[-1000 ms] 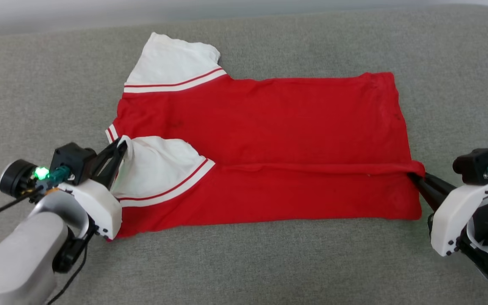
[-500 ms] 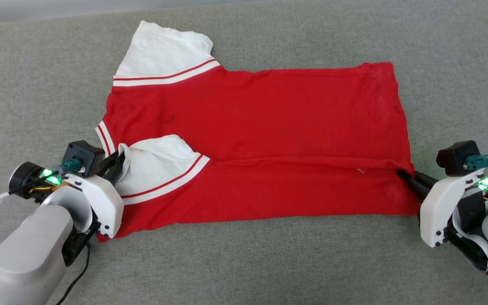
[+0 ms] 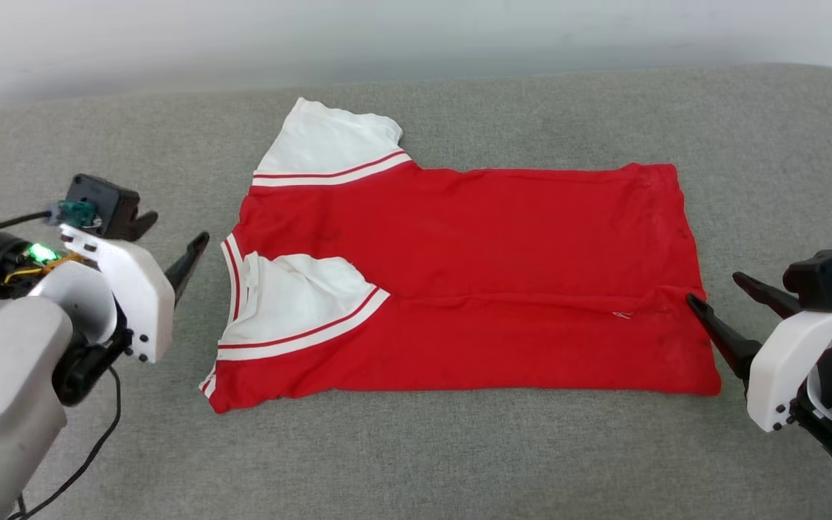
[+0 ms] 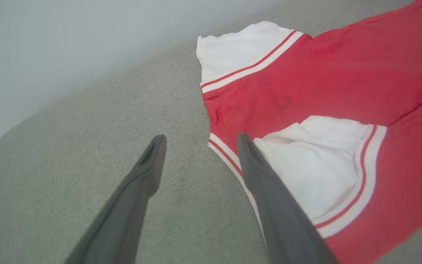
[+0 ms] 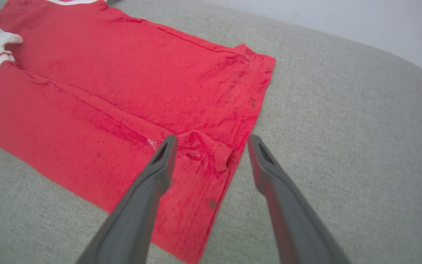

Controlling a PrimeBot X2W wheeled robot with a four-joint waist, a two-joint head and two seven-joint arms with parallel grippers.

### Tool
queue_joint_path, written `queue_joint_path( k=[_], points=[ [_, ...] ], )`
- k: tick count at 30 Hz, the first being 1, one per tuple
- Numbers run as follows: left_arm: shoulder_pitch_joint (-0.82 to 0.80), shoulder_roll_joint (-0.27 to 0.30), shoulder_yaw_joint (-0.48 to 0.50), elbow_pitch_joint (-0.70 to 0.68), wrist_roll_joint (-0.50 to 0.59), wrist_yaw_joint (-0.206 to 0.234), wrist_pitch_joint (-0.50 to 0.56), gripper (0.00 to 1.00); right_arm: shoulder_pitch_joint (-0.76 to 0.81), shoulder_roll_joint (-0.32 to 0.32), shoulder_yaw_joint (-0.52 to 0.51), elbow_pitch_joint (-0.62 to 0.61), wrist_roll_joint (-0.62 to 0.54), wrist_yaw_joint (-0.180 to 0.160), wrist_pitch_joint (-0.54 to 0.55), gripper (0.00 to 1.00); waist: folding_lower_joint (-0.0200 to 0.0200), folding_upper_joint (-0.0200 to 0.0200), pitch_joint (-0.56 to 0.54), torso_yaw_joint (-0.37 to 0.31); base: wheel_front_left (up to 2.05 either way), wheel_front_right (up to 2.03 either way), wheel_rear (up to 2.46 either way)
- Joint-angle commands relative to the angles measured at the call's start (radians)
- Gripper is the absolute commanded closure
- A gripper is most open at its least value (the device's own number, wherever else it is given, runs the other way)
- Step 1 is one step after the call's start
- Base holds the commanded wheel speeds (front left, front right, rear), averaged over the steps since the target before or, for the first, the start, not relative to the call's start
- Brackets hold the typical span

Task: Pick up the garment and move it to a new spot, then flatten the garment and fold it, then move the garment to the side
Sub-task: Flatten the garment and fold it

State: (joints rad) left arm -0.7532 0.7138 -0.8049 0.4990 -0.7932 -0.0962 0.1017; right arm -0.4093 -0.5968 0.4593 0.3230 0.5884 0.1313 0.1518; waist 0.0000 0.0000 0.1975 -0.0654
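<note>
Garment [image 3: 474,238] lies flat on the grey fabric surface [image 3: 416,455], its long axis running across the robot's front. Collar and white sleeves point to the robot's left, the hem to its right, and the near long edge is folded over the body. A pale wall [image 3: 170,36] rises beyond the garment. The left tool [image 3: 180,225], spread wide and empty, sits just off the collar end. The right tool [image 3: 713,287], likewise spread and empty, is at the hem.

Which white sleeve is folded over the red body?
The nearer sleeve, by the left pincer: it lies on red cloth, while the farther sleeve juts onto the grey cushion.
</note>
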Motion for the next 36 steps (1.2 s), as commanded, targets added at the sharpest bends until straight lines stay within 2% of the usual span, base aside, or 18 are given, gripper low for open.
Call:
queue_joint_path(
  k=[1,9,16,23,28,30,36],
  points=[
    [-0.005,0.005,-0.008,-0.009,-0.010,-0.002,0.027,0.00,0.008,0.000,-0.004,-0.007,-0.005,-0.001,0.003,0.00,0.0000,0.0000,-0.002,0.000,0.00,0.00,0.00],
    [-0.016,0.059,-0.041,-0.122,-0.203,-0.025,0.409,0.00,0.039,0.017,-0.015,-0.062,-0.008,-0.001,0.064,0.00,0.0000,0.0000,0.002,-0.006,0.00,0.00,0.00],
    [-0.014,0.083,-0.083,-0.137,-0.314,-0.014,0.670,0.00,0.030,0.025,-0.008,-0.088,-0.014,-0.001,0.103,0.00,0.0000,0.0000,0.024,-0.029,0.00,0.00,0.00],
    [-0.019,0.068,-0.150,-0.111,-0.306,0.009,0.810,0.00,0.000,0.032,0.011,-0.089,-0.008,-0.001,0.126,0.00,0.0000,0.0000,0.047,-0.050,0.00,0.00,0.00],
    [0.009,0.040,-0.193,-0.074,-0.289,0.002,0.823,0.00,-0.024,0.038,0.034,-0.079,-0.003,-0.001,0.129,0.00,0.0000,0.0000,0.055,-0.065,0.00,0.00,0.00],
    [0.014,0.032,-0.203,-0.071,-0.284,-0.005,0.817,1.00,-0.033,0.035,0.040,-0.076,0.000,-0.001,0.125,0.00,0.0000,0.0000,0.053,-0.066,0.00,0.00,0.00],
    [-0.006,0.045,-0.226,-0.098,-0.258,-0.026,0.799,1.00,-0.087,-0.024,0.074,-0.091,-0.011,-0.001,0.157,0.00,0.0000,0.0000,0.023,-0.057,0.00,0.00,0.00]
  ],
)
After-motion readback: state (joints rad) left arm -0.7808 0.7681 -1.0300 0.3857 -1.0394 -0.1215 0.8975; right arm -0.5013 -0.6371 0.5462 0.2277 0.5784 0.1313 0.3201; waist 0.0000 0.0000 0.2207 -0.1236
